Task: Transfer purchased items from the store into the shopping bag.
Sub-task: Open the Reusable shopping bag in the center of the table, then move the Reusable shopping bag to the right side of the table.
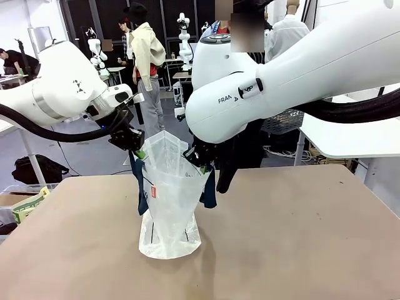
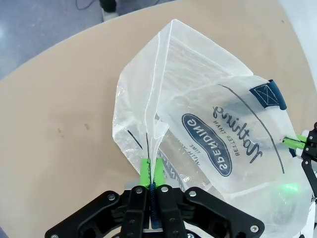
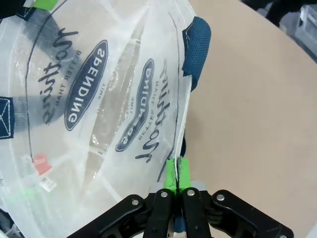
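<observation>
The left claw [image 2: 151,172] is pressed together, pinching the rim of the bag [image 1: 167,206] between its green pads [image 2: 144,171]. The right claw [image 3: 177,173] pinches the opposite rim the same way. The bag hangs between the claws, its mouth held apart and its base on the table [image 1: 300,237] below them. A navy handle [image 3: 195,39] droops just beyond the right claw's fingertips.
</observation>
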`<state>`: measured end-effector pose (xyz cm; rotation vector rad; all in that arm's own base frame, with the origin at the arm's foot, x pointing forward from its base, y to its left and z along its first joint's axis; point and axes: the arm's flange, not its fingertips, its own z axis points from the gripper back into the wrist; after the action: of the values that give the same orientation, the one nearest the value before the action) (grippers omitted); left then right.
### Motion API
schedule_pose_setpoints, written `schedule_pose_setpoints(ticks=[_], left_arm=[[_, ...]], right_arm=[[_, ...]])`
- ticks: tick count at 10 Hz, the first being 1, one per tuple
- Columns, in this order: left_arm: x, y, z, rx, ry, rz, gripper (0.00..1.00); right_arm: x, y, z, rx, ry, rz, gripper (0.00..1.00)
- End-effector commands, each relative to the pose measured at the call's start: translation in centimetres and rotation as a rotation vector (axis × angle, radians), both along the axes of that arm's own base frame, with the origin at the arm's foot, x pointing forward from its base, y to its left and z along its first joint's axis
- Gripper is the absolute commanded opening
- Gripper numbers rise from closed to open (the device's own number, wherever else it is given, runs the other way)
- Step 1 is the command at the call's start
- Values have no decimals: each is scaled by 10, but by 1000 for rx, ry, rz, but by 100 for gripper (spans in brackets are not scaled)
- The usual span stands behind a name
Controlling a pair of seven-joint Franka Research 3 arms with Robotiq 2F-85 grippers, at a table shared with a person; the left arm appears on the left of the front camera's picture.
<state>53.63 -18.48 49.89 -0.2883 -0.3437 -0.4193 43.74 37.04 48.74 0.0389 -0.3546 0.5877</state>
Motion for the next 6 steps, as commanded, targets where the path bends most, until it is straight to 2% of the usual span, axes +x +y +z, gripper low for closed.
schedule_pose_setpoints(ticks=[1,6], left_arm=[[-4,-1,2,-4,-18,3,0],[-4,-1,2,-4,-18,3,0]], right_arm=[[-3,-3,0,1,-2,0,0],[-3,-3,0,1,-2,0,0]])
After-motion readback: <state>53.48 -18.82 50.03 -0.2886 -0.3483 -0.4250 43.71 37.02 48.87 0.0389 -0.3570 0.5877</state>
